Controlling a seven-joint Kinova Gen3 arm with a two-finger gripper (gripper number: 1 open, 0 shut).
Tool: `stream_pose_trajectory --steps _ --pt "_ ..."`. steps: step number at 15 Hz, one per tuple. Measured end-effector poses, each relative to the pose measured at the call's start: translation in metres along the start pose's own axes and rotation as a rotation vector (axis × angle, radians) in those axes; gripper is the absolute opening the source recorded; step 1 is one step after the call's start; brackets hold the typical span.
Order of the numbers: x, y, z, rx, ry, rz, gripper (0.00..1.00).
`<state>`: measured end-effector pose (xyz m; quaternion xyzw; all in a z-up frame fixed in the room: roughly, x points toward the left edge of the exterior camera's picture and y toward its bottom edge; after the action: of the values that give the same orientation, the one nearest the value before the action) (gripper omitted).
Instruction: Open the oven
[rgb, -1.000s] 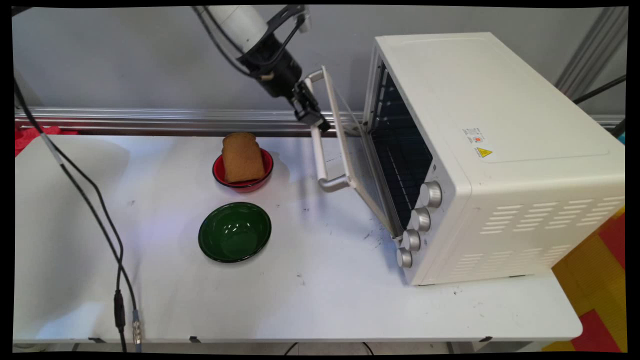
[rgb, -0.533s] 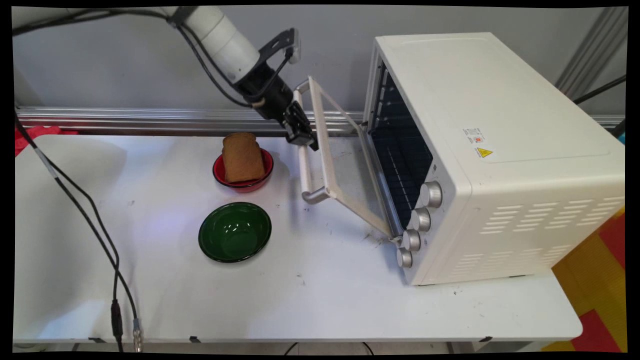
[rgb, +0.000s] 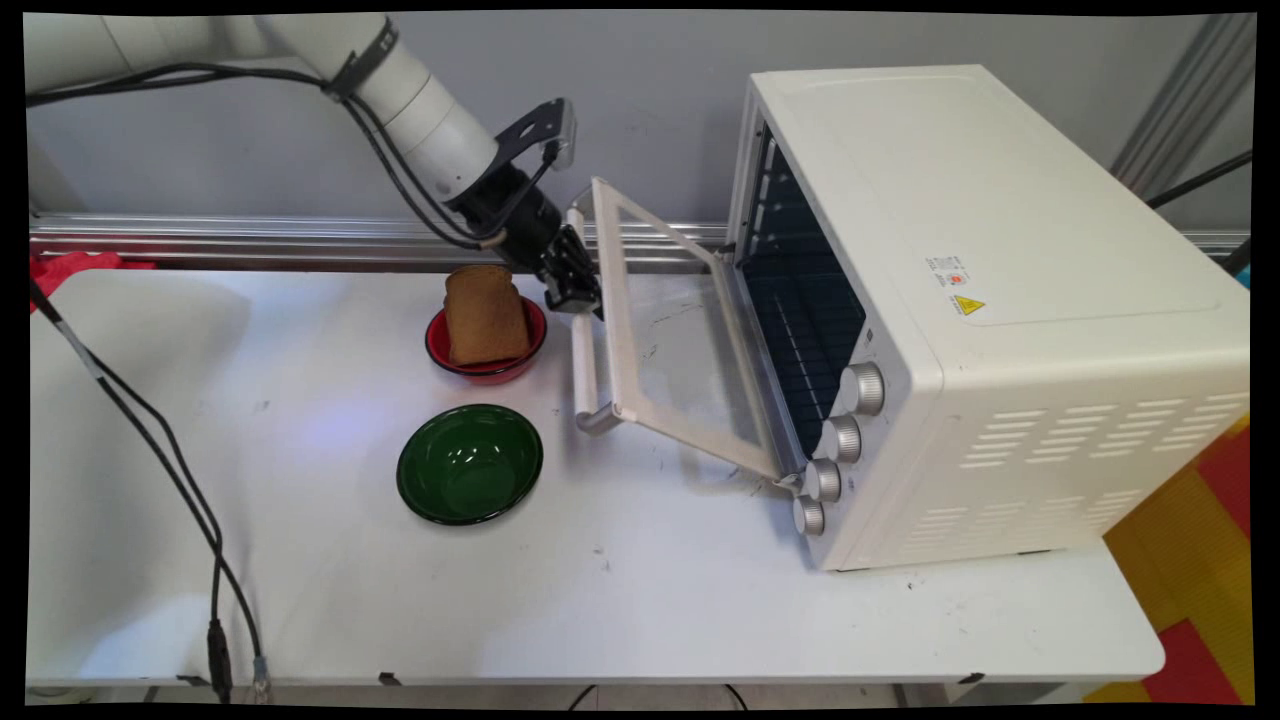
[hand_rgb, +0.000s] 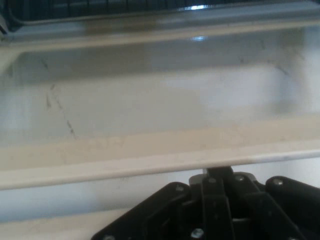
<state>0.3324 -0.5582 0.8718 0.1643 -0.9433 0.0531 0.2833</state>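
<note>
A white toaster oven (rgb: 980, 250) stands at the table's right, its glass door (rgb: 690, 370) hanging about half open. My gripper (rgb: 572, 288) is shut and pressed against the upper end of the door's handle (rgb: 583, 370), just right of a slice of bread (rgb: 485, 315) standing in a red bowl (rgb: 436, 345). In the hand view the door's cream frame (hand_rgb: 150, 150) crosses just beyond the gripper (hand_rgb: 220, 172) and hides the fingertips. The glass pane (hand_rgb: 150, 100) and the dark oven rack (hand_rgb: 75, 7) lie past it.
An empty green bowl (rgb: 470, 463) sits in front of the red bowl. Black cables (rgb: 150, 430) hang down over the table's left side. Several knobs (rgb: 840, 438) line the oven's front. The white table (rgb: 650, 600) reaches to the near edge.
The gripper has moved down and to the left with the handle, swinging the oven door further open.
</note>
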Motion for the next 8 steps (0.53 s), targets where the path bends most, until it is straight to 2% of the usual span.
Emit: stream_pose_trajectory --steps 8 --pt "-0.026 -0.003 0.004 0.003 -0.013 0.012 0.0"
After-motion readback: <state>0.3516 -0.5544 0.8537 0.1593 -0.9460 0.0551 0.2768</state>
